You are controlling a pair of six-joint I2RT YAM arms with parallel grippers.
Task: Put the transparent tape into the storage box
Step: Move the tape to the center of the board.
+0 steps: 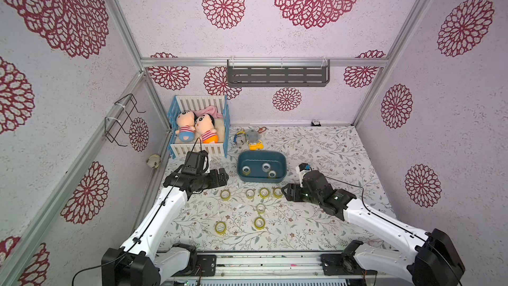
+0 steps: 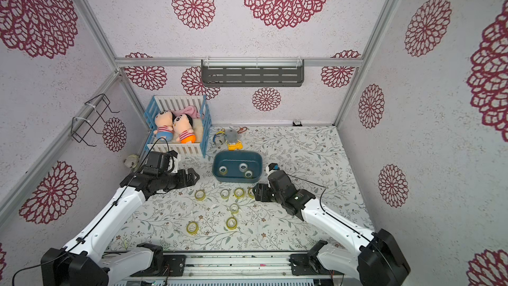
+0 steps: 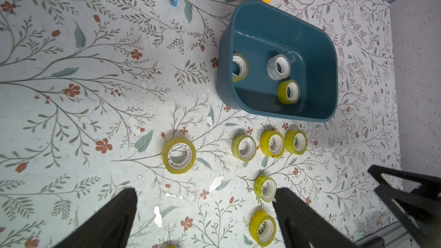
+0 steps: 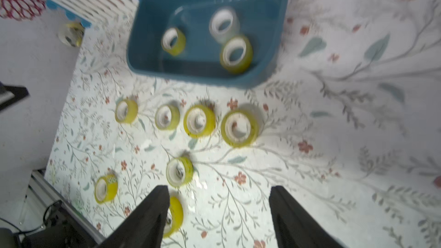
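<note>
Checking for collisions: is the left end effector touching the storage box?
Apart. In both top views, bare floral tabletop shows between the left end effector and the storage box.

Floral-covered table [image 1: 324,149]. The toy crib [image 1: 217,150] stands in the far left corner, with small toys [image 1: 251,138] just beside it along the far edge. The storage box [image 1: 261,180] sits at mid-table. Just off its near wall, four tape rolls [image 1: 261,193] lie flat in a row parallel to it. Three further rolls [image 1: 256,223] are scattered toward the near edge.
</note>
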